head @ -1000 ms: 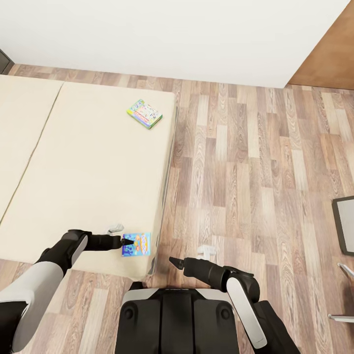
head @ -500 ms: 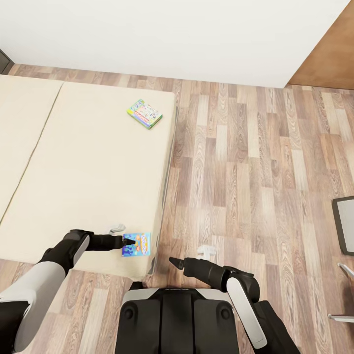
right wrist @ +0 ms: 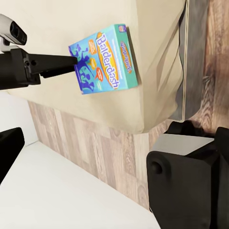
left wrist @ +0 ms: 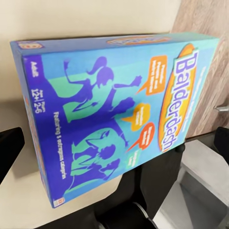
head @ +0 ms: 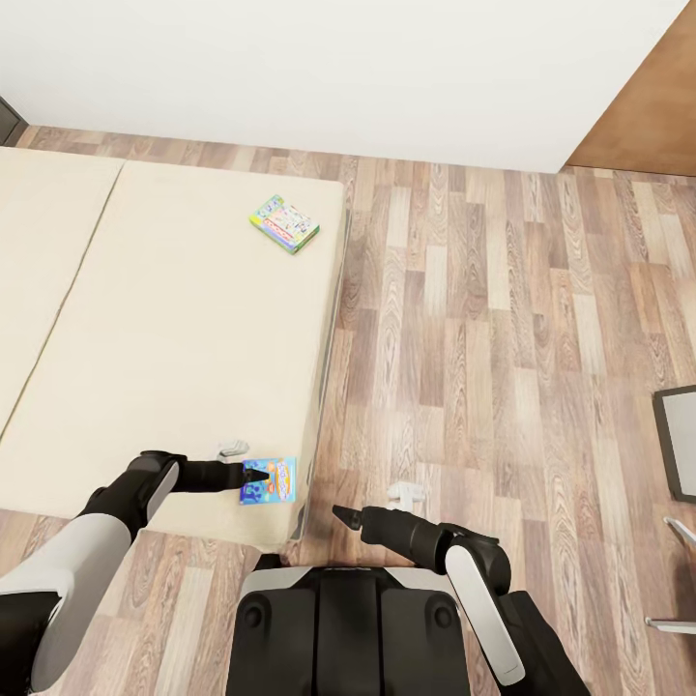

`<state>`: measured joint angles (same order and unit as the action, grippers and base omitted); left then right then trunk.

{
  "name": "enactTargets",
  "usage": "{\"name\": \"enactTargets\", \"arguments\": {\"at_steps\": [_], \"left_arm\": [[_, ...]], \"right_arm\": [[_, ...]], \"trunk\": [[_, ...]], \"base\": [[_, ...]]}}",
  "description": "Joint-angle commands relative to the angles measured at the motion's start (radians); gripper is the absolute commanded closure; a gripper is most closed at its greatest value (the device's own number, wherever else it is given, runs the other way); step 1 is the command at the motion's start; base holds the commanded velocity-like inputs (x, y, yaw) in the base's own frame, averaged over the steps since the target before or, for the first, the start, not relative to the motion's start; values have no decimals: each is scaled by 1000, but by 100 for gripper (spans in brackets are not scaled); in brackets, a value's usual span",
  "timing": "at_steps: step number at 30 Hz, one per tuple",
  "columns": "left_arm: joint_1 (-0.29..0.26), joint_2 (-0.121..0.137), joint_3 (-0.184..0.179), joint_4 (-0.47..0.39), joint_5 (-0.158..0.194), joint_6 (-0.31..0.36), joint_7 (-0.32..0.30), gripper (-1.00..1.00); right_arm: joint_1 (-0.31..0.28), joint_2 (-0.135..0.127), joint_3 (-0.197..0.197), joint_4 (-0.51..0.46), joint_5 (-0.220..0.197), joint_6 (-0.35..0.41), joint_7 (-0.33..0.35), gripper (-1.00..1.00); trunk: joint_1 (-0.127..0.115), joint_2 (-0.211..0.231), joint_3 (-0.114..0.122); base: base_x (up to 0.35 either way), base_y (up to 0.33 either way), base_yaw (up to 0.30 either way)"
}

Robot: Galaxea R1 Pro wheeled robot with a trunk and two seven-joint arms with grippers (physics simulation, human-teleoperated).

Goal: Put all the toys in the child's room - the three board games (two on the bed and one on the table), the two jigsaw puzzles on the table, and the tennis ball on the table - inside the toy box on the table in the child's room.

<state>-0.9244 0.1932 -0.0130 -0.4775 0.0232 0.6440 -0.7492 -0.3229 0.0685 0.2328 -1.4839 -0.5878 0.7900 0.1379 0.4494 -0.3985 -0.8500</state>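
Note:
A blue board game point(head: 271, 480), its lid printed "Balderdash", lies flat on the near right corner of the bed point(head: 174, 338). My left gripper point(head: 254, 475) is open at the box's left edge. In the left wrist view the blue box point(left wrist: 114, 114) lies ahead between the spread fingertips point(left wrist: 9, 148). A pastel board game point(head: 284, 223) with a green edge lies near the bed's far right edge. My right gripper point(head: 341, 515) hangs open over the floor beside the bed corner, and its view looks at the blue box point(right wrist: 105, 59) and the left gripper point(right wrist: 71, 61).
Wood-plank floor point(head: 483, 338) stretches right of the bed to a white wall point(head: 338, 68). A brown panel point(head: 648, 106) stands at the far right. A dark-framed object point(head: 677, 440) and thin metal legs point(head: 677, 580) sit at the right edge. My base point(head: 329, 628) is close to the bed corner.
My left arm has edged very slightly toward the blue box. The box and the right arm have not moved.

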Motion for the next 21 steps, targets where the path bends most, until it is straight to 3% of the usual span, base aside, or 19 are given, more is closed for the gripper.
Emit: {"name": "enactTargets", "arguments": {"at_steps": [1,21], "left_arm": [[0,0,-1,-2,2,7,-3,-100],[-1,-1,4,-4,2,6,-10,-100]], "right_arm": [[0,0,-1,-1,5,5,5,-100],[0,0,-1,-1,5,5,5,-100]], "trunk": [[1,-2,-1],[1,-2,-1]], "base": [[0,0,0],[0,0,0]]}}
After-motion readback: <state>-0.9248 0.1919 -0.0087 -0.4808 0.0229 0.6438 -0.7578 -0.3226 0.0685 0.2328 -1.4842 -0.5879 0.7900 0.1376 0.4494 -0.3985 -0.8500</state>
